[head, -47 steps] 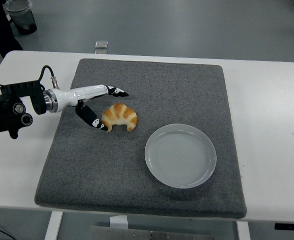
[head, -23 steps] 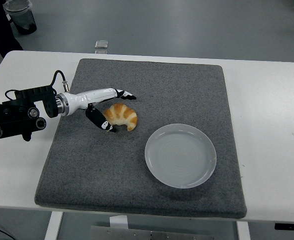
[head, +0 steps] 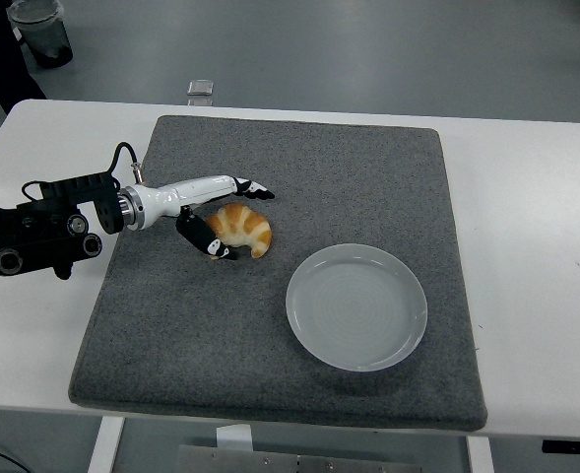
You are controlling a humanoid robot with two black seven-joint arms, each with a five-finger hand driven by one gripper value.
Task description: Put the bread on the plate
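Note:
A golden croissant (head: pixel 242 228) lies on the grey mat (head: pixel 299 148), left of its middle. An empty white plate (head: pixel 356 306) sits on the mat to the croissant's lower right. My left hand (head: pixel 238 219) reaches in from the left. Its fingers are spread around the croissant, with the upper fingers (head: pixel 252 188) over its far side and the thumb (head: pixel 209 239) against its near left side. The hand is not closed on the bread. The right arm is out of view.
The mat lies on a white table (head: pixel 536 217). A small grey object (head: pixel 201 89) lies at the table's far edge. A dark bin (head: pixel 41 28) stands on the floor at the top left.
My left hand has moved right, from beside the croissant to straddling it. The croissant and plate have not moved.

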